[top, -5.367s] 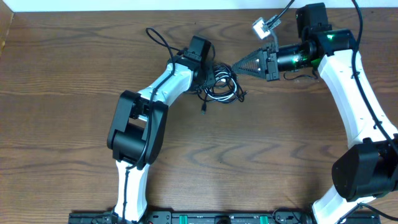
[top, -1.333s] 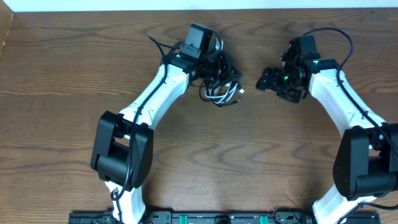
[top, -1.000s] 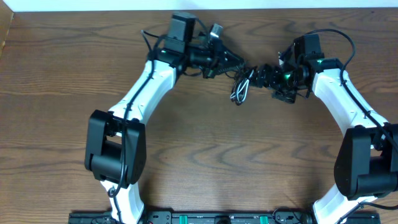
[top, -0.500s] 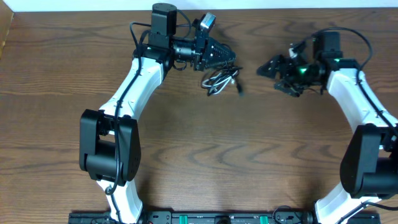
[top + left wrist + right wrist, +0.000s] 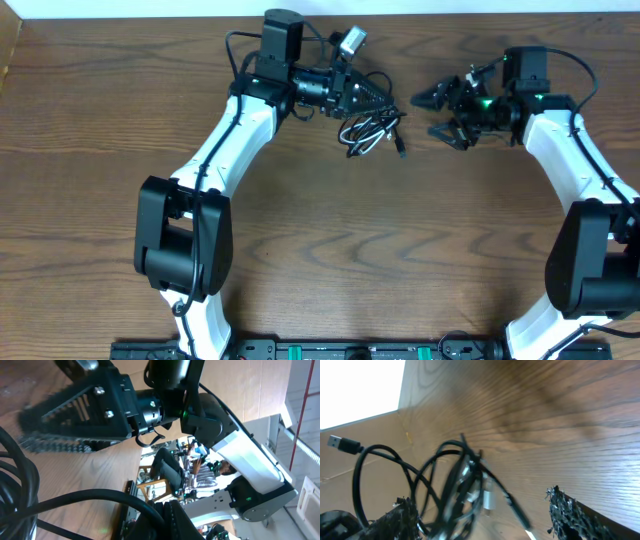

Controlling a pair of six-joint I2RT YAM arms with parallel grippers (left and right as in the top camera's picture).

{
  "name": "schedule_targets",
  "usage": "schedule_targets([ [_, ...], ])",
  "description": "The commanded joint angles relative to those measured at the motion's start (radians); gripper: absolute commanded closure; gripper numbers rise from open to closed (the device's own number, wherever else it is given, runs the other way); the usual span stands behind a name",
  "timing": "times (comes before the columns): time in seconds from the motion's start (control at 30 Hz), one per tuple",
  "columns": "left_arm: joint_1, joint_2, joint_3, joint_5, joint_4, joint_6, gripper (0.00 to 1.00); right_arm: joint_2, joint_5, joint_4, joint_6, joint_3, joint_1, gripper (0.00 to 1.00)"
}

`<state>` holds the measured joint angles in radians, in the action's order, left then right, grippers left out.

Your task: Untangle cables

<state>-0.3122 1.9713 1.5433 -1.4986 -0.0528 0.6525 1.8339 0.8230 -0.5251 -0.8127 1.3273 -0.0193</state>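
Observation:
The cables (image 5: 372,130) are a tangled bundle of black and white cords that hangs over the far middle of the table. My left gripper (image 5: 385,98) is shut on the top of the bundle. In the left wrist view a thick black cord (image 5: 75,497) runs into the shut left gripper (image 5: 172,517). My right gripper (image 5: 434,116) stands open just right of the bundle, pointing at it. In the right wrist view the cables (image 5: 462,485) hang blurred ahead of the open right gripper (image 5: 480,520), touching neither finger. A black USB plug (image 5: 342,444) sticks out at the left.
Brown wooden table (image 5: 320,250) all round. Its far edge (image 5: 150,16) runs close behind both grippers. The arms' own thick black wires (image 5: 240,50) loop near the wrists. A rail with connectors (image 5: 330,350) lies along the near edge.
A second ago both grippers met at the bundle. Since then the right gripper drew back to the right. The left gripper kept the bundle, swung left, then came back right.

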Motion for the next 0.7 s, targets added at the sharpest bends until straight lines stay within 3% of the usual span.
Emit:
schedule_targets([
  [0.0, -0.016, -0.008, -0.013, -0.038, 0.002, -0.055, 0.93, 0.001, 0.027, 0.026, -0.071, -0.005, -0.03, 0.19],
  [0.2, -0.039, -0.008, -0.023, -0.034, 0.002, -0.055, 0.93, 0.001, -0.008, 0.051, -0.101, -0.005, -0.075, 0.23],
  [0.4, -0.046, -0.008, -0.023, -0.034, 0.002, -0.055, 0.92, 0.001, -0.059, 0.051, -0.108, -0.005, -0.116, 0.42],
  [0.67, -0.047, -0.008, -0.023, -0.035, 0.002, -0.085, 0.93, 0.001, -0.053, 0.065, -0.152, -0.005, -0.13, 0.36],
])
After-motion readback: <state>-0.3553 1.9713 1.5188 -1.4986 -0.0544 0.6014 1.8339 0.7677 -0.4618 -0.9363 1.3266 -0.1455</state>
